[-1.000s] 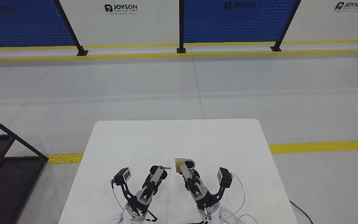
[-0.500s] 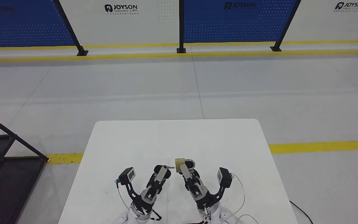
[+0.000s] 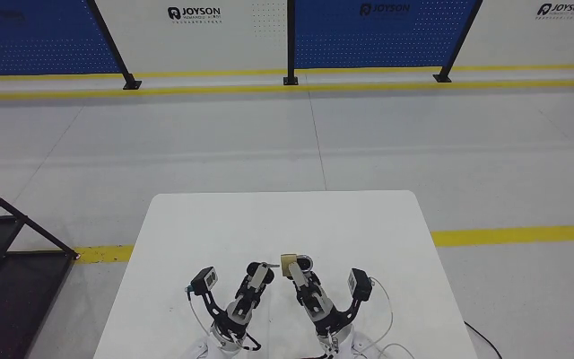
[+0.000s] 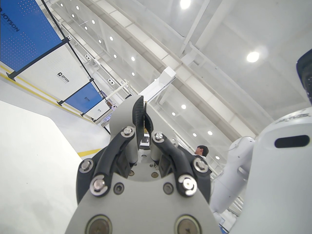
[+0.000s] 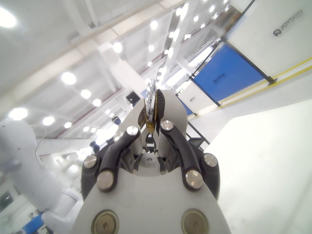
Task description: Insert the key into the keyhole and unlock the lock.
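White table, rounded corners

Colours: table plain white, no pattern. The lock has a brass-yellow body and silver shackle (gold edge with bright metal above it in the right wrist view). On the left gripper: off-white fingers, black ribbed pads, black links, silver bolt heads, light grey base plate with two brass-coloured inserts. The right gripper has the same scheme. The floor is pale grey with yellow stripes. The barrier panels alternate blue and white, fine dot pattern on the blue; posts black.
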Available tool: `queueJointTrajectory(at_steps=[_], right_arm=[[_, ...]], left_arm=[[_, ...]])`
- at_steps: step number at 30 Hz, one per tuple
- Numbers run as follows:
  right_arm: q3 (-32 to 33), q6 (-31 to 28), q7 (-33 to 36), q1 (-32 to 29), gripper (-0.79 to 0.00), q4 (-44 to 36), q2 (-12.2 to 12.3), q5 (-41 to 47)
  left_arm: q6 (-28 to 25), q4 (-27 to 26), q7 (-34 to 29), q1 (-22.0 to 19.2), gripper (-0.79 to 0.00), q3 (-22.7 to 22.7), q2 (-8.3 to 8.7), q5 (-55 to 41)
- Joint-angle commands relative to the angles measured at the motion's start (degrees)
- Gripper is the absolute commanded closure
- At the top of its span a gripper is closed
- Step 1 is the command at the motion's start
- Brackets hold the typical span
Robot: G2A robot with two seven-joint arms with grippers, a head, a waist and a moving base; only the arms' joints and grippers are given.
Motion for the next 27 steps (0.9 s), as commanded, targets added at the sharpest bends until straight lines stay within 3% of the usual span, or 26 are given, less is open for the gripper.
queueJointTrajectory(at_steps=[1, 27], right_arm=[[0.0, 0.0, 0.0, 0.0, 0.0, 0.0, 0.0, 0.0], [0.27, 1.77, 2.41, -0.29, 0.0, -1.16, -0.11, 1.21]], left_arm=[[0.0, 0.3, 0.04, -0.23, 0.0, 0.29, -0.05, 0.1], [0.0, 1.37, 1.91, -1.63, 0.0, 1.76, -0.56, 1.55]])
